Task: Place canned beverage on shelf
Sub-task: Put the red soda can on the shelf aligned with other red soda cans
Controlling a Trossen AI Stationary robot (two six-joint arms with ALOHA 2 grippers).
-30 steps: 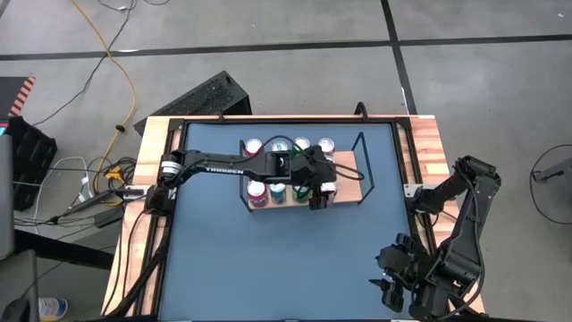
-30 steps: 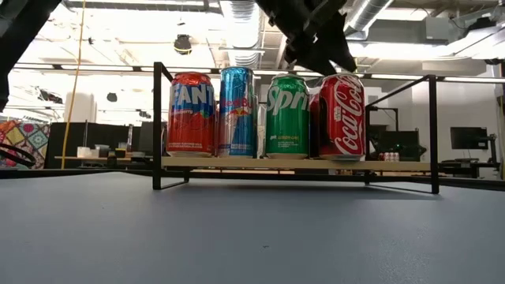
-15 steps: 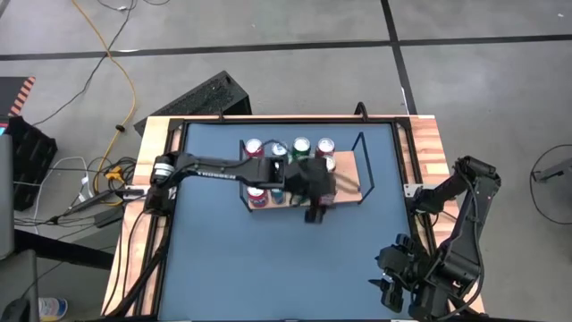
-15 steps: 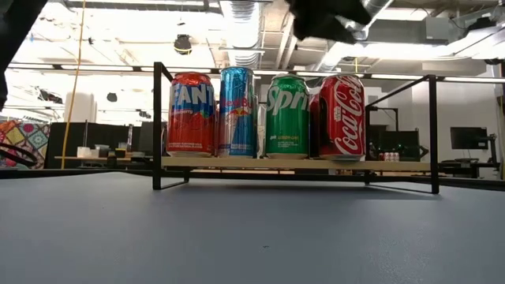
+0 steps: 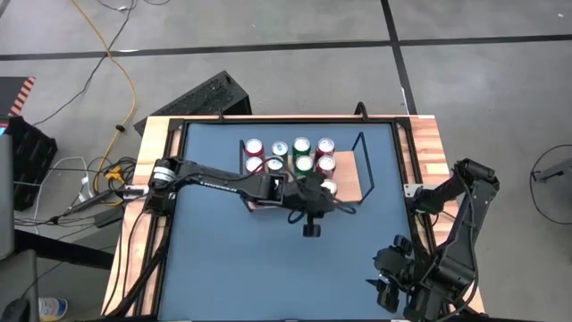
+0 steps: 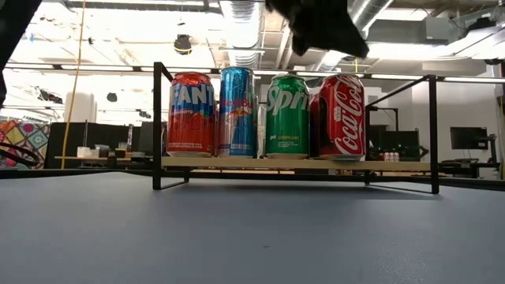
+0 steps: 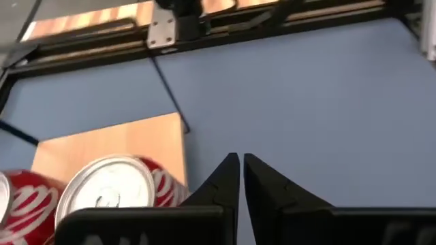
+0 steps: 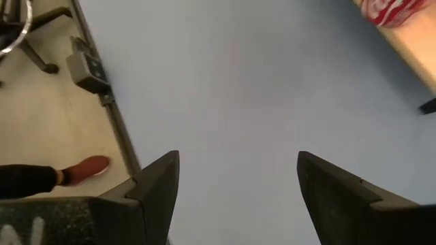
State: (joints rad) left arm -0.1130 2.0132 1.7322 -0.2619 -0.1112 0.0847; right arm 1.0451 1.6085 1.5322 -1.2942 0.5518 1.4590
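- Step: placing looks finished; the Coke can (image 6: 341, 115) stands upright on the shelf (image 6: 296, 164), at the end of the front row, touching no gripper.
- Left gripper (image 7: 240, 178) hangs just off the shelf's front edge, fingers pressed together on nothing.
- Right gripper (image 8: 235, 187) waits well away from the shelf, fingers spread, empty.
- Next: probably the left arm pulls clear of the shelf without clipping the wire frame.
- Count: twelve cans in three rows of four; one shelf; two arms.
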